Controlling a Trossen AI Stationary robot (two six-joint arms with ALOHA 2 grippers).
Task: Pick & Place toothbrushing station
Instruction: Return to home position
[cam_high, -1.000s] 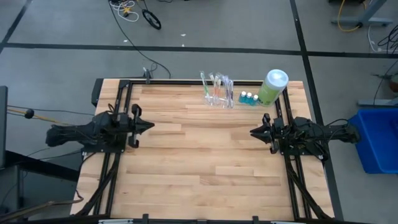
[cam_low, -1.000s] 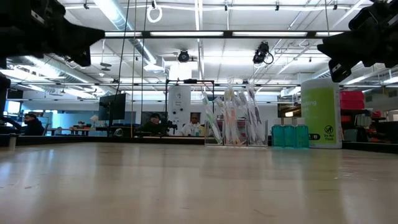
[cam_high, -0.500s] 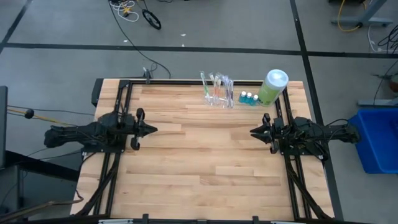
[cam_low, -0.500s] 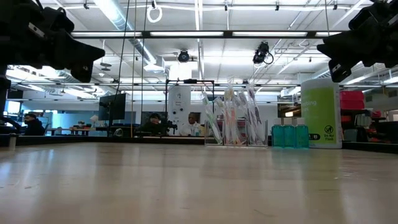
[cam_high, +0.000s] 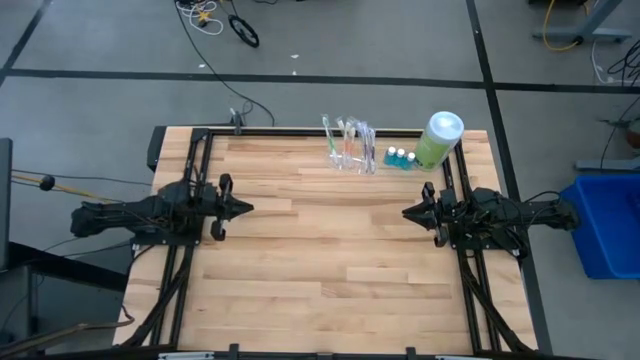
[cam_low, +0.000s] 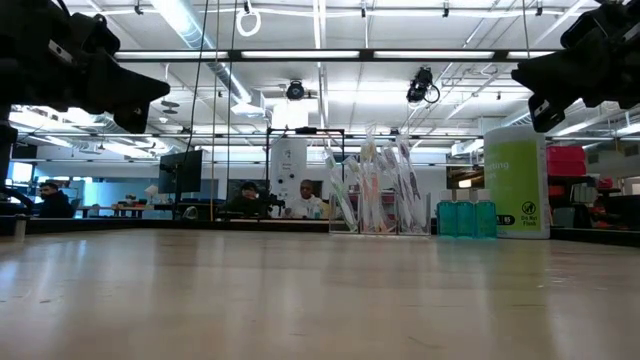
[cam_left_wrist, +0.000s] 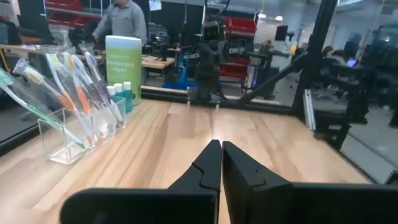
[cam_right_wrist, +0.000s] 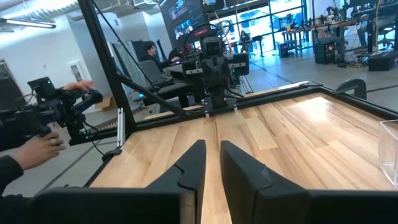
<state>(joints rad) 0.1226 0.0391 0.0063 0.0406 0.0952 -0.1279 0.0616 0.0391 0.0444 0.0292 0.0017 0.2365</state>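
Swinging round over the last second, the left hand now points straight across the counter, reaching a little farther inward than it did. Over the last half second it hardly shifts, so I judge it has settled. Its fingers are pressed together with only a hairline between them, and they carry nothing. It hangs above the counter's left side, well apart from everything at the back.

Farther right, at the back edge and a bit right of the middle, stands the toothbrush rack, just where it stood a second ago. It is upright and clear-walled, with several toothbrushes leaning in its slots, heads up. Just beside it on the right are the small blue bottles with white caps. Next comes the big green bottle with its white cap, near the back right corner.

At the far right, the right hand has not moved. It hangs above the counter's right side, facing the left hand. Its fingers are close together with a narrow gap that shows the wood beyond, and it too is empty.

With the brushes in the rack and both hands empty and drawn back to the sides, the placing looks done. Only the parking of the arms seems left, and that appears nearly finished.
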